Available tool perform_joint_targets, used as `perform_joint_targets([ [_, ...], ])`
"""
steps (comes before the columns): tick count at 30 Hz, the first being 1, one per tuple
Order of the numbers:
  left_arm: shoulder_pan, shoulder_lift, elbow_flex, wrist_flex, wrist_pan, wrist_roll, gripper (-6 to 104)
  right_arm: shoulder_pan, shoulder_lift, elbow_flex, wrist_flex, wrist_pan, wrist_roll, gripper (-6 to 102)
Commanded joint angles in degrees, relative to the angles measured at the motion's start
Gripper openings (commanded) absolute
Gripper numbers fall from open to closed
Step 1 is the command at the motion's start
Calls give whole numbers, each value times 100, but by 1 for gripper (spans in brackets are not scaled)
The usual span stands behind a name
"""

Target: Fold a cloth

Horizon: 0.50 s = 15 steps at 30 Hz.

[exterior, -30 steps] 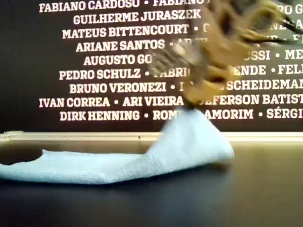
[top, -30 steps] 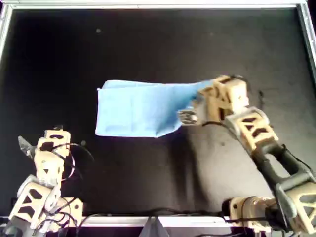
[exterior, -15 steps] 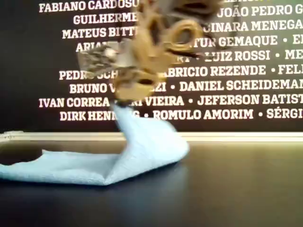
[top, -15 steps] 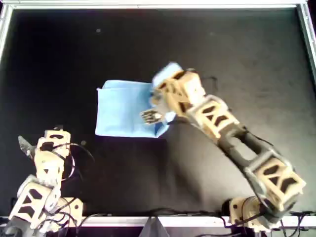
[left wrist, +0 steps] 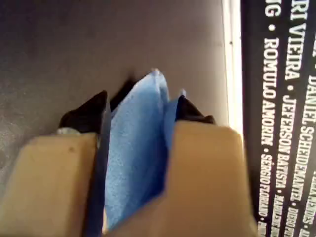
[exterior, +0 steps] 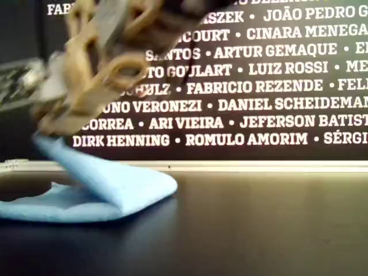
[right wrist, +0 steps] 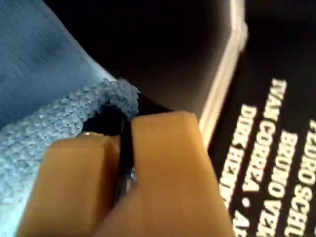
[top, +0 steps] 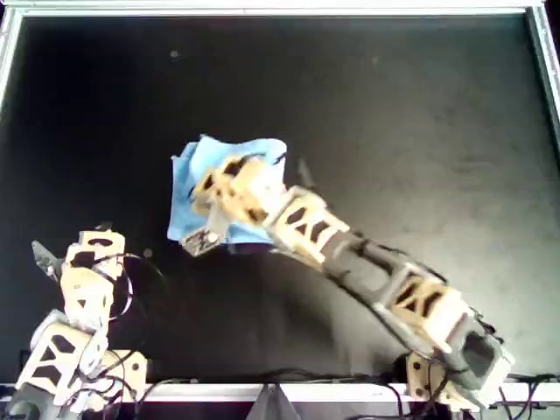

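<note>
Right pincer (right wrist: 124, 129) on light-blue, doubled-over cloth (exterior: 115, 190)

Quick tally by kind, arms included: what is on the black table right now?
cloth, light blue: 1
robot arms: 2, one reaching over the cloth, one parked at the overhead view's lower left
Total: 3

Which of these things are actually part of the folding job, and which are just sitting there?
In the job: cloth; arm holding it.
Just there: parked arm; wall of names; black table.
</note>
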Motion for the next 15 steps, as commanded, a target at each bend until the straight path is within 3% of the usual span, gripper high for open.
perform_joint_targets([
  [1,114,79,-70,18,-9,35,48,88,-35,-650,-211,26,44,2],
  [4,114,79,-70,18,-9,35,48,114,-88,-563,-211,26,53,9],
  [11,114,79,-70,18,-9,35,48,220,62,-554,-202,-70,53,44],
  [15,114,79,-70,18,-9,35,48,237,299,-527,-97,-70,53,50],
])
